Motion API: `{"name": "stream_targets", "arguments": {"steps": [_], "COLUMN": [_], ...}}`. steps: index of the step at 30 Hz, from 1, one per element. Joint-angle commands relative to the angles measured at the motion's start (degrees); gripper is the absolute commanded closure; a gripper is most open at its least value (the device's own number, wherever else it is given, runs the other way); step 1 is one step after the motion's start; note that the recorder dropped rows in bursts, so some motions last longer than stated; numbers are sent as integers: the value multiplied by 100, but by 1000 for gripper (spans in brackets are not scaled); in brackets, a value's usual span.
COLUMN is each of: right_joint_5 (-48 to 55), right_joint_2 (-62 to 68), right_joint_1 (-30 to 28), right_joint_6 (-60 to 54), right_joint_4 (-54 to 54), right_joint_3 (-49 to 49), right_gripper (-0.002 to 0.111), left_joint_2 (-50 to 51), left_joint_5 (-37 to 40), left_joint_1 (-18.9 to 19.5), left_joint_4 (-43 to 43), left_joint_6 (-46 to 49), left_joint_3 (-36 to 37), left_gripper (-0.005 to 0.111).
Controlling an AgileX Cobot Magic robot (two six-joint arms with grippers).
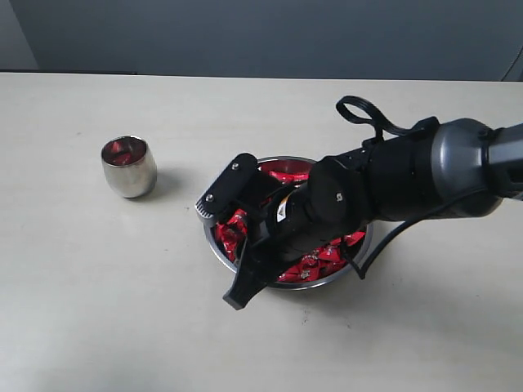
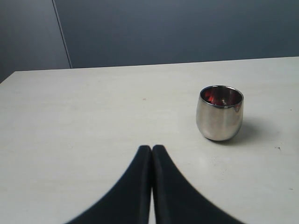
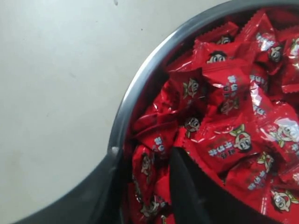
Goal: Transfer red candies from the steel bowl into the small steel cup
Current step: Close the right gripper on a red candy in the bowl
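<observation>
Left gripper point(image 2: 152, 148) closed over the table point(image 2: 93, 116), small steel cup point(image 2: 220, 113) beyond it.
The gripper's two black fingers were pressed together, tips meeting above the pale table. The cup stood upright farther off, well apart from the tips, with red candies point(image 2: 211, 97) showing inside its mouth. A grey wall point(image 2: 163, 28) rose past the table's far edge.

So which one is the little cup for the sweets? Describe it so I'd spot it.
On the pale table, the black arm leans over a wide steel bowl of red candies. Left of that bowl in the exterior view, standing apart, is the small steel cup. It is far narrower, rounded like an egg, with a glimpse of red inside.
</observation>
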Motion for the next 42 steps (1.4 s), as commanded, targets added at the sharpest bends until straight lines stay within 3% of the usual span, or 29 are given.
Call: {"name": "stream_targets", "arguments": {"steps": [1, 9, 42], "right_joint_5": [-178, -223, -64], "right_joint_2": [25, 50, 346], "right_joint_1": [0, 0, 0], "right_joint_6": [-4, -4, 100], "right_joint_4": [-53, -176, -381], "right_joint_3": [37, 37, 37], "right_gripper": [75, 88, 89], "left_joint_2": [-26, -26, -26], "left_joint_5": [-9, -9, -9], "left_joint_1": [3, 3, 3], "left_joint_4": [-13, -13, -13], "left_joint_6": [-13, -13, -13], "left_joint_3": [22, 22, 22], "left_gripper": [106, 106, 106]}}
